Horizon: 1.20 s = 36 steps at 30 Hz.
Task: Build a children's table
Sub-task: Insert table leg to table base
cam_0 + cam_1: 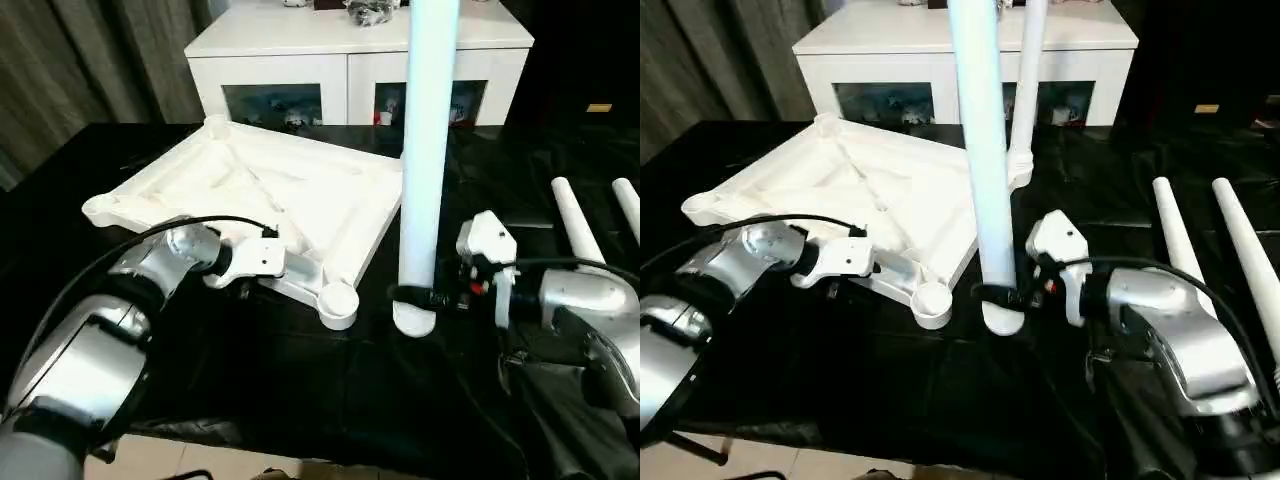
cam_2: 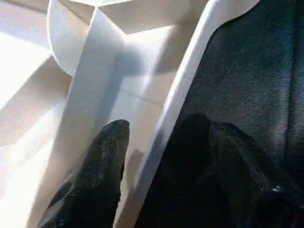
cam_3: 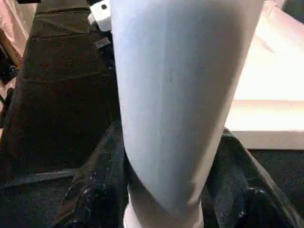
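Right claw (image 1: 1008, 296) is clamping an upright leg (image 1: 980, 150) just beside the near corner socket (image 1: 932, 300) of the upside-down tabletop (image 1: 290, 190) on the black bench (image 1: 250, 380), left claw (image 2: 156, 156) is straddling its rim, fingers apart, bracing it; next, seating the leg into that socket.

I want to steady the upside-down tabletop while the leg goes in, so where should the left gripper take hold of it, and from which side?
Grip the tabletop's near rim wall, beside the empty corner socket, coming from the robot's left. That upright edge is thin enough to pinch, and the left gripper already straddles it, clear of the leg in the right gripper.
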{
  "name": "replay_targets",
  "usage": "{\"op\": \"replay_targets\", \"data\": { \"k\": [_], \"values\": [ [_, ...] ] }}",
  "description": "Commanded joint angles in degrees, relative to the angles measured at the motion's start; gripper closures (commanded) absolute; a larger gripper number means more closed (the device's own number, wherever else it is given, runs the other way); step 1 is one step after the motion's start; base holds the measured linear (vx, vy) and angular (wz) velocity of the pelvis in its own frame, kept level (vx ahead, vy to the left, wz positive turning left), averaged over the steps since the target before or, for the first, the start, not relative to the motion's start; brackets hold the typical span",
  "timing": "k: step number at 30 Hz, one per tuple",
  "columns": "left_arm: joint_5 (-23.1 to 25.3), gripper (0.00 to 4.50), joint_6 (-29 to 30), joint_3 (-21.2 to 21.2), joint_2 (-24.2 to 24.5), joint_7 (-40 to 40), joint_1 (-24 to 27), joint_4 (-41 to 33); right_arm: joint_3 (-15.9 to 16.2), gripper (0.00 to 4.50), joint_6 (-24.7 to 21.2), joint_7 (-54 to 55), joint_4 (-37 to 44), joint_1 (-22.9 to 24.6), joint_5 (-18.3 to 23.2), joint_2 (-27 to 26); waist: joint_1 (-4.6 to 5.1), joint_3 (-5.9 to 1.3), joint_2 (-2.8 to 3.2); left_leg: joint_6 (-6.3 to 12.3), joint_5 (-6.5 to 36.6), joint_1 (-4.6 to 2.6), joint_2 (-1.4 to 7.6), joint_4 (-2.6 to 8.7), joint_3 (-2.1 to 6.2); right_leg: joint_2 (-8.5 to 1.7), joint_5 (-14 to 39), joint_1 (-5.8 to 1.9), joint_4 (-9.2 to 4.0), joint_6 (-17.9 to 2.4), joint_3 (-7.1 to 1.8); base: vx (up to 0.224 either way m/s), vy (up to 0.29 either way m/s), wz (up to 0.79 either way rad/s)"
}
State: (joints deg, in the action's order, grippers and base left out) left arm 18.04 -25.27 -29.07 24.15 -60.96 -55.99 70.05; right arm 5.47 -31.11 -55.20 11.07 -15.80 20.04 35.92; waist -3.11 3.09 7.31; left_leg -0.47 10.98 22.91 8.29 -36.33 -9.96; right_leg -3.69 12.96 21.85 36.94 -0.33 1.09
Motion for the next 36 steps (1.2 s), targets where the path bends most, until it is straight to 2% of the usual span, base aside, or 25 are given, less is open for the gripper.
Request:
{"op": "replay_targets", "data": {
  "k": [1,3,7,14,16,17,19,20,25,30,31,32,34,36],
  "values": [
    [1.3,1.81,-1.2,-0.4,0.0,1.4,-1.3,1.0,0.0,2.67,-0.3,0.4,2.0,-0.1,0.3,0.1,0.21,-4.25,-0.47,1.90,12.5,-1.82,4.46,4.52,2.29,-5.16,-1.3,-2.77,-4.61,-16.6,-2.05,0.000,0.000,0.00],
    [1.9,1.94,-2.0,-0.4,-0.6,2.1,-1.8,1.9,0.0,2.67,-0.4,0.5,2.6,0.3,0.5,0.2,0.25,-4.32,-0.09,2.72,11.1,-1.66,4.45,4.34,2.34,-5.17,-1.5,-2.79,-4.52,-16.5,-1.97,0.000,0.000,0.00],
    [2.4,2.23,-2.5,-0.4,-1.6,1.7,-2.3,3.2,0.2,2.67,-0.5,0.5,3.3,1.0,0.6,0.2,0.42,-4.37,-0.01,3.64,10.4,-1.55,4.44,4.30,2.34,-5.07,-0.9,-2.76,-4.67,-15.9,-1.89,0.000,0.000,0.00],
    [3.6,2.72,-3.1,-0.5,-1.9,1.6,-2.3,4.4,0.3,2.67,-0.4,1.3,3.5,1.2,0.5,-0.3,1.12,-4.21,0.25,3.25,12.6,-1.62,4.48,4.59,2.50,-5.05,1.6,-2.62,-4.84,-15.9,-1.86,0.000,0.000,0.00],
    [3.9,3.00,-3.2,-0.7,-1.9,1.4,-2.1,4.6,0.4,2.67,-0.4,1.4,3.5,1.2,0.5,-0.3,1.28,-4.15,0.23,3.22,12.8,-1.59,4.49,4.60,2.46,-5.15,2.1,-2.62,-4.98,-15.8,-1.93,0.000,0.000,0.00],
    [4.6,3.05,-3.1,-0.7,-2.0,1.2,-2.0,5.0,0.3,2.67,-0.3,1.4,3.3,1.3,0.5,-0.2,1.28,-4.17,0.05,3.29,12.5,-1.56,4.46,4.62,2.46,-5.10,2.2,-2.63,-4.98,-15.8,-1.94,0.000,0.000,0.00],
    [4.8,3.18,-2.7,-0.7,-2.0,0.6,-2.0,5.3,0.2,2.67,-0.3,1.4,3.1,1.1,0.4,-0.2,1.31,-4.14,0.10,3.38,12.5,-1.57,4.51,4.64,2.46,-5.15,2.5,-2.55,-5.01,-15.7,-1.96,0.000,0.000,0.00],
    [4.8,3.45,-2.5,-0.6,-2.1,0.3,-2.0,5.3,0.2,2.67,-0.3,1.4,3.0,1.1,0.4,-0.2,1.27,-4.17,0.13,3.38,12.4,-1.61,4.56,4.66,2.47,-5.20,2.4,-2.56,-5.01,-15.7,-1.96,0.000,0.000,0.00],
    [6.1,3.77,-2.9,-1.4,-2.0,-0.9,-1.2,5.5,0.5,2.67,-0.1,1.7,2.4,0.3,0.3,-0.5,1.35,-4.20,0.03,3.71,11.6,-1.45,4.61,4.77,2.52,-5.27,1.0,-2.65,-4.88,-15.7,-1.92,0.000,0.000,0.00],
    [7.9,4.06,-2.4,-2.6,-1.6,-1.9,0.0,5.8,0.6,2.67,0.2,1.9,1.8,-0.2,0.1,-0.8,1.34,-4.47,0.00,5.99,8.3,-1.34,4.57,4.50,2.38,-5.35,-2.6,-2.68,-4.74,-15.5,-1.74,0.000,0.000,0.00],
    [8.0,4.09,-2.1,-2.6,-1.6,-2.0,0.4,5.8,0.5,2.67,0.2,2.1,1.7,-0.3,0.1,-1.0,1.34,-4.50,-0.25,6.24,8.2,-1.32,4.53,4.46,2.33,-5.39,-2.5,-2.70,-4.85,-15.4,-1.77,0.000,0.000,0.00],
    [7.8,4.17,-1.5,-2.3,-1.6,-2.2,0.8,5.9,0.3,2.67,0.3,2.3,1.4,-0.4,0.2,-1.1,1.26,-4.55,-0.07,6.36,7.8,-1.30,4.54,4.45,2.34,-5.43,-2.2,-2.73,-4.74,-15.4,-1.74,0.000,0.000,0.00],
    [6.5,4.24,0.0,-0.9,-1.9,-3.2,1.6,5.9,-0.1,2.67,0.5,3.0,0.9,-0.8,0.0,-1.4,1.32,-4.45,-0.25,6.40,8.1,-1.31,4.52,4.54,2.30,-5.39,-1.1,-2.63,-4.86,-15.5,-1.69,0.000,0.000,0.00],
    [1.6,4.29,3.2,3.6,-2.9,-4.6,2.9,5.6,-1.1,2.67,0.7,5.5,-1.1,-2.1,-0.6,-2.7,1.34,-4.44,-0.19,6.39,8.2,-1.29,4.31,4.57,2.21,-5.39,1.3,-2.51,-5.03,-15.4,-1.60,0.000,0.000,0.00]
  ]
}}
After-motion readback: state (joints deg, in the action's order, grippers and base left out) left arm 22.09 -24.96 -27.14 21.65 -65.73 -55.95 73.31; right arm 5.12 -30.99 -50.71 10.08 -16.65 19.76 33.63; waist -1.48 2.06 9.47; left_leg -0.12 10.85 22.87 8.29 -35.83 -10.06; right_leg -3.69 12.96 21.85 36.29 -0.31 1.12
